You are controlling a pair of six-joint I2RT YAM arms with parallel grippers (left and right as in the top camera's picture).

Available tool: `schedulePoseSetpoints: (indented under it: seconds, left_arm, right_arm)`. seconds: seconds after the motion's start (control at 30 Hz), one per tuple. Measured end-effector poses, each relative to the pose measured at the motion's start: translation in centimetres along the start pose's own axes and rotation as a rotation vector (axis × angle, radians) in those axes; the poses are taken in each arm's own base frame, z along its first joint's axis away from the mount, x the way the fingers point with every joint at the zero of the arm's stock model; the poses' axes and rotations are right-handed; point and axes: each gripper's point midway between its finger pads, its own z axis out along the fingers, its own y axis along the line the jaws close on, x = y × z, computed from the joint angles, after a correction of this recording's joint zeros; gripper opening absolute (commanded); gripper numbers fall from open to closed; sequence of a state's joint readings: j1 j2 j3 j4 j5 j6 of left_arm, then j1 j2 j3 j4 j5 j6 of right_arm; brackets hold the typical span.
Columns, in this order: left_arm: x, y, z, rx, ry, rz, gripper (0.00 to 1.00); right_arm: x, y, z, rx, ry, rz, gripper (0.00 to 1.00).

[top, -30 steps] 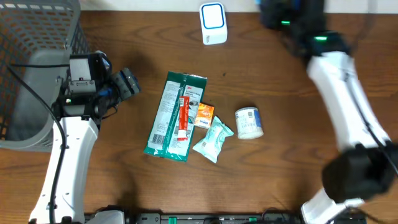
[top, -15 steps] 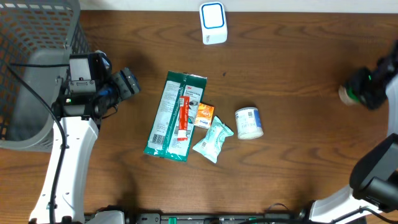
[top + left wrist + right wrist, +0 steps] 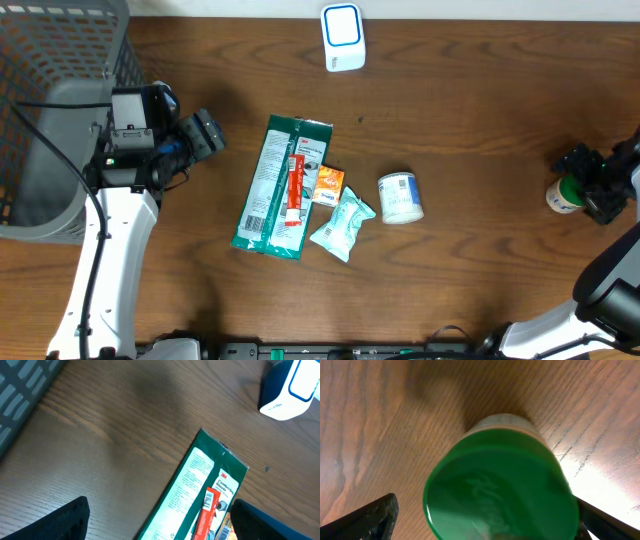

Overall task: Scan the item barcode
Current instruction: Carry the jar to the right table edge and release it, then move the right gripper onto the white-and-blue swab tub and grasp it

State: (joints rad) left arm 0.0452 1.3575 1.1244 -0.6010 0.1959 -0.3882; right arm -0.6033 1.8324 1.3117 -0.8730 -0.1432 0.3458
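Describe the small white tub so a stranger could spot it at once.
On the wooden table, find the cluster of packets at the centre. The white tub sits at the cluster's right end, beside the pale teal pouch: the only round container among flat packets.

Grey mesh basket (image 3: 62,45) parked at the table's (image 3: 480,110) back-left corner. Mid-table there's a long green packet (image 3: 276,190), orange sachet (image 3: 330,183), teal pouch (image 3: 343,224), white tub (image 3: 400,197).
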Motion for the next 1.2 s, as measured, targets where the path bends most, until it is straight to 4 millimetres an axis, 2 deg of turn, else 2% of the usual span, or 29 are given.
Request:
schedulePoseSetpoints:
  seconds: [0.17,0.27,0.3,0.37,0.43,0.47,0.5,0.57,0.63,0.7,0.8,0.83,0.9,1.0,1.03,1.07,1.13,1.17,1.2]
  left_arm:
    - [0.0,0.0,0.0,-0.001,0.000,0.000,0.88]
    - [0.0,0.0,0.0,0.000,0.000,0.000,0.88]
    - [0.0,0.0,0.0,0.000,0.000,0.000,0.88]
    - [0.0,0.0,0.0,0.000,0.000,0.000,0.88]
    - [0.0,0.0,0.0,0.000,0.001,0.000,0.88]
    - [0.0,0.0,0.0,0.000,0.000,0.000,0.88]
    - [0.0,0.0,0.0,0.000,0.000,0.000,0.88]
    - [0.0,0.0,0.0,-0.001,0.000,0.000,0.88]
    - [0.0,0.0,0.0,0.000,0.000,0.000,0.88]
    - [0.0,0.0,0.0,0.000,0.000,0.000,0.88]
    - [0.0,0.0,0.0,0.000,0.000,0.000,0.88]
    - [0.0,0.0,0.0,0.000,0.000,0.000,0.88]
    - [0.0,0.0,0.0,0.000,-0.001,0.000,0.88]
    - [0.0,0.0,0.0,0.000,0.000,0.000,0.88]
    - [0.0,0.0,0.0,0.000,0.000,0.000,0.88]
    - [0.0,0.0,0.0,-0.001,0.000,0.000,0.88]
    - [0.0,0.0,0.0,0.000,0.000,0.000,0.88]
    - [0.0,0.0,0.0,0.000,0.000,0.000,0.88]
    - [0.0,0.0,0.0,0.000,0.000,0.000,0.88]
  right_arm:
    - [0.2,0.0,0.0,0.002,0.008,-0.016,0.99]
    - [0.4,0.1,-1.3,0.012,0.043,-0.014,0.99]
    - [0.2,0.3,-2.2,0.014,0.049,-0.014,0.99]
    - [-2.3,2.1,-7.0,-0.013,-0.019,-0.035,0.98]
    - [-2.4,3.6,-10.3,-0.016,-0.027,-0.077,0.99]
    - [-2.6,5.2,-12.0,-0.030,-0.058,-0.124,0.99]
    - [-2.4,6.4,-12.9,-0.040,-0.073,-0.162,0.99]
    - [-1.3,10.2,-14.5,-0.076,-0.101,-0.274,0.99]
    - [0.8,13.7,-14.8,-0.107,-0.097,-0.379,0.99]
    - [4.2,17.5,-14.4,-0.141,-0.067,-0.508,0.99]
    - [8.5,21.4,-13.7,-0.173,-0.037,-0.649,0.99]
    - [9.7,22.2,-13.5,-0.181,-0.029,-0.682,0.99]
    - [13.7,24.4,-12.6,-0.199,0.007,-0.790,0.99]
    - [19.0,26.2,-10.7,-0.210,0.059,-0.920,0.98]
    - [20.8,26.3,-9.9,-0.204,0.084,-0.953,0.94]
    - [21.6,26.3,-9.6,-0.200,0.096,-0.966,0.80]
    - [24.8,25.9,-8.3,-0.179,0.147,-1.020,0.65]
    - [26.4,25.6,-7.7,-0.166,0.173,-1.045,0.46]
    - [28.7,25.1,-6.9,-0.152,0.206,-1.092,0.34]
